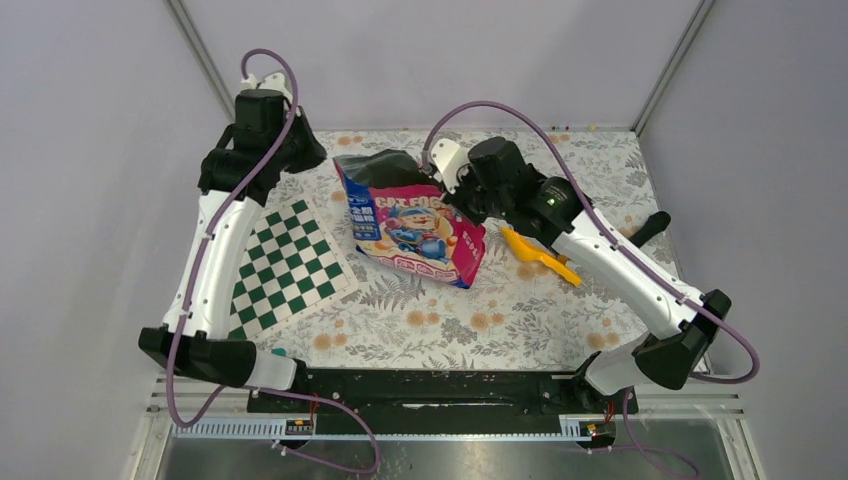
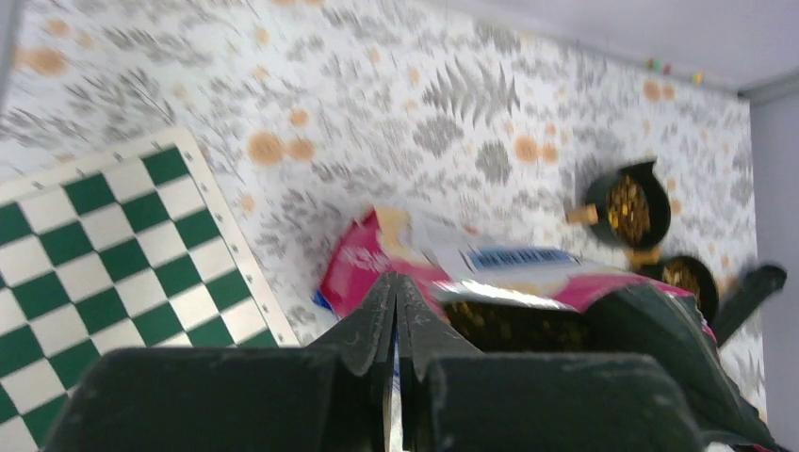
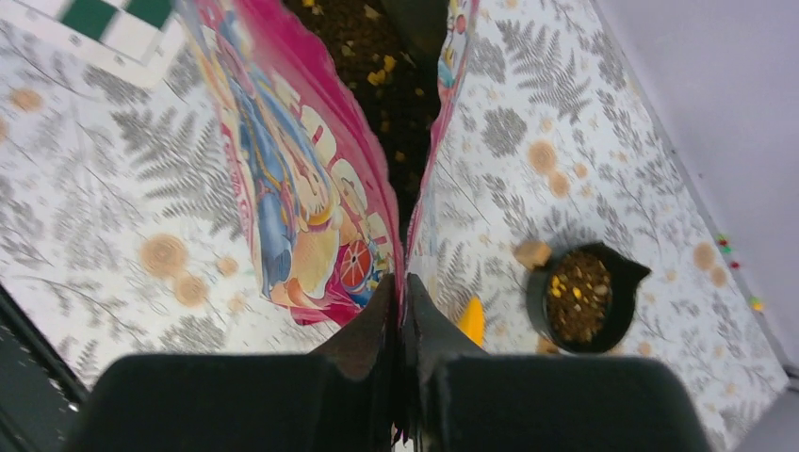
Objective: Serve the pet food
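At mid-table, bag: glossy pink-blue-white foil bag with a cartoon cat, printed face up, mouth at the far end and held open by the right arm only.
Left gripper: fingers pressed together, empty, near the bag's left top corner.
Right gripper: fingers together, pinching the pink rim on the opposite side.
Pet food: small brown dry kibble sits inside the open bag; more lies in two small round black bowls right of it.
Scoop: yellow plastic scoop on the cloth just beside the bag, untouched.
Board: green-and-white chequered board, left of the bag.
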Tool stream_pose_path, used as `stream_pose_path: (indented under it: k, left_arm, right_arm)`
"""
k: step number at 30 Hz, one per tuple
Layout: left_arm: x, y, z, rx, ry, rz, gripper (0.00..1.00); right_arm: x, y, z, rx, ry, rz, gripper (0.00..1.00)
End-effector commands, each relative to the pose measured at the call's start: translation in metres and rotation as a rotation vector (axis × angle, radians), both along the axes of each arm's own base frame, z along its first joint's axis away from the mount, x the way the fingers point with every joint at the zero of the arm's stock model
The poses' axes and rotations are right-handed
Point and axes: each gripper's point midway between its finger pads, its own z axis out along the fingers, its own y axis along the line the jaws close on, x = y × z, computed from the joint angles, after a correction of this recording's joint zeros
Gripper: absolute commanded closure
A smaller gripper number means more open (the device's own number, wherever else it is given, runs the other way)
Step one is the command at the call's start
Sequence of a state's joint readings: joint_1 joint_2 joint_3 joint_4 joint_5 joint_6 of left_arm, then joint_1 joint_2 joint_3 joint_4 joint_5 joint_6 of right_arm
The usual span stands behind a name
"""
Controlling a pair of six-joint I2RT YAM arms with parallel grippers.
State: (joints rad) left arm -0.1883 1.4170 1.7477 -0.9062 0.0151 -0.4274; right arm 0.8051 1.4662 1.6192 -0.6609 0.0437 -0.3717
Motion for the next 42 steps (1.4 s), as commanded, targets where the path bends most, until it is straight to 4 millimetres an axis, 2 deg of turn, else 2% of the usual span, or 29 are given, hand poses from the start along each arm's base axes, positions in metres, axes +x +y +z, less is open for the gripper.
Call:
stream_pose_path:
  k: [1, 6, 9, 11, 14, 17, 19, 23, 28, 31, 34, 39, 42]
  left_arm:
    - [0.008, 0.040, 0.077, 0.016, -0.311, 0.177, 1.00]
    - [0.002, 0.028, 0.064, 0.024, -0.307, 0.085, 1.00]
    - [0.000, 0.000, 0.057, 0.027, -0.330, -0.115, 0.98]
    - [-0.002, -0.014, 0.049, 0.061, -0.352, -0.251, 0.78]
    - [-0.009, -0.030, 0.040, 0.113, -0.378, -0.421, 0.54]
    - [-0.019, -0.049, 0.040, 0.095, -0.409, -0.584, 0.39]
    - [-0.025, -0.063, 0.034, 0.098, -0.440, -0.719, 0.35]
    - [-0.038, -0.081, 0.017, 0.081, -0.467, -0.954, 0.29]
    - [-0.017, -0.083, -0.013, 0.117, -0.504, -1.030, 0.28]
    - [-0.014, -0.085, -0.027, 0.102, -0.533, -1.121, 0.28]
    - [-0.016, -0.089, -0.028, 0.101, -0.588, -1.207, 0.28]
    - [-0.007, -0.100, -0.021, 0.007, -0.646, -1.241, 0.28]
    - [-0.017, -0.107, -0.023, -0.062, -0.658, -1.299, 0.28]
  right_arm:
    - [0.003, -0.034, 0.103, 0.162, -0.310, 0.000, 1.00]
    - [-0.003, -0.044, 0.076, 0.155, -0.250, 0.055, 1.00]
    - [0.001, -0.047, 0.054, 0.150, -0.213, 0.046, 0.98]
    - [0.001, -0.045, 0.043, 0.169, -0.161, 0.039, 0.80]
    - [-0.003, -0.042, 0.034, 0.217, -0.086, 0.037, 0.59]
    - [-0.006, -0.042, 0.029, 0.253, -0.033, 0.022, 0.42]
    - [-0.007, -0.042, 0.024, 0.265, 0.001, 0.013, 0.36]
    - [-0.014, -0.048, 0.019, 0.276, 0.051, -0.001, 0.32]
    - [-0.024, -0.051, 0.008, 0.294, 0.098, 0.013, 0.31]
    - [-0.030, -0.053, 0.003, 0.295, 0.108, 0.042, 0.34]
    - [-0.031, -0.055, -0.001, 0.288, 0.112, 0.045, 0.36]
    - [-0.030, -0.057, -0.007, 0.282, 0.123, 0.037, 0.36]
    - [-0.028, -0.055, -0.010, 0.284, 0.128, 0.037, 0.36]
